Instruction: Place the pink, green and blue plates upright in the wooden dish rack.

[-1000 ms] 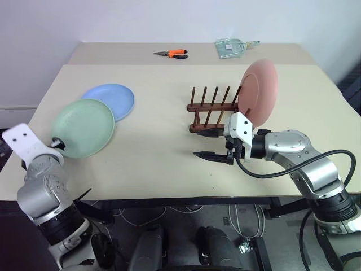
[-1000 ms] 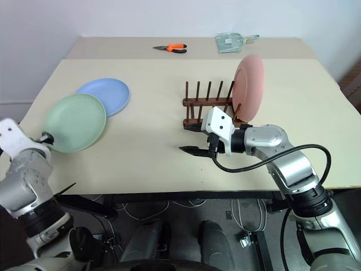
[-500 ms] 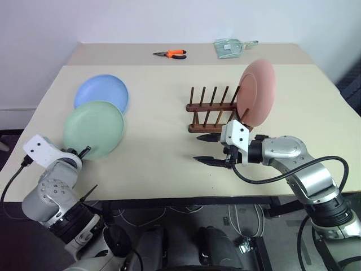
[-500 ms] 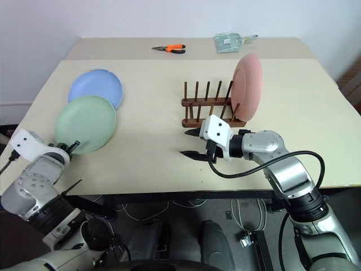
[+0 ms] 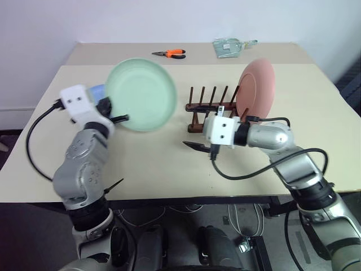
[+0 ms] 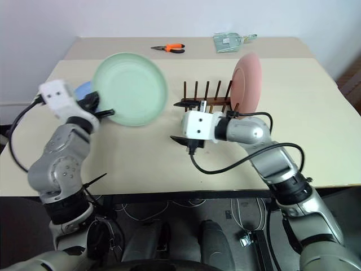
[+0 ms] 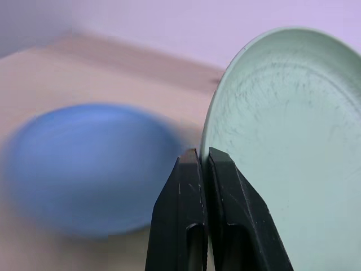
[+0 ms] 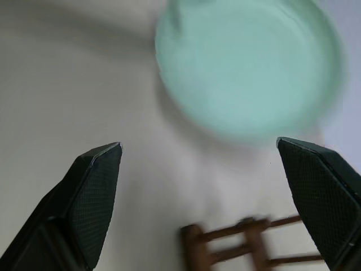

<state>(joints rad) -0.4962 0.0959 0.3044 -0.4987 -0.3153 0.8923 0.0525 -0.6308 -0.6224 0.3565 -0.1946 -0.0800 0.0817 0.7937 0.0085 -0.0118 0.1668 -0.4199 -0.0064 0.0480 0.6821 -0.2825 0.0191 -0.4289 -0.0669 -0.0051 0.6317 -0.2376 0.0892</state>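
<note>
My left gripper (image 7: 202, 155) is shut on the rim of the pale green plate (image 5: 141, 93) and holds it nearly upright in the air, left of the wooden dish rack (image 5: 210, 110). The pink plate (image 5: 256, 93) stands upright at the rack's right end. Flat on the table lies the blue plate (image 7: 84, 169), mostly hidden behind my left arm in the head views. My right gripper (image 8: 197, 144) is open and empty, well above the table just in front of the rack's left end, facing the green plate (image 8: 248, 68).
Orange-handled pliers (image 5: 171, 53) and a clear packet (image 5: 230, 46) lie on the far table behind. The rack's free pegs (image 5: 214, 96) stand left of the pink plate. The beige table (image 5: 152, 164) has bare room in front.
My left gripper shut on the green plate, lifted it off the table and swung it up and right toward the rack. My right gripper rolled and opened wider.
</note>
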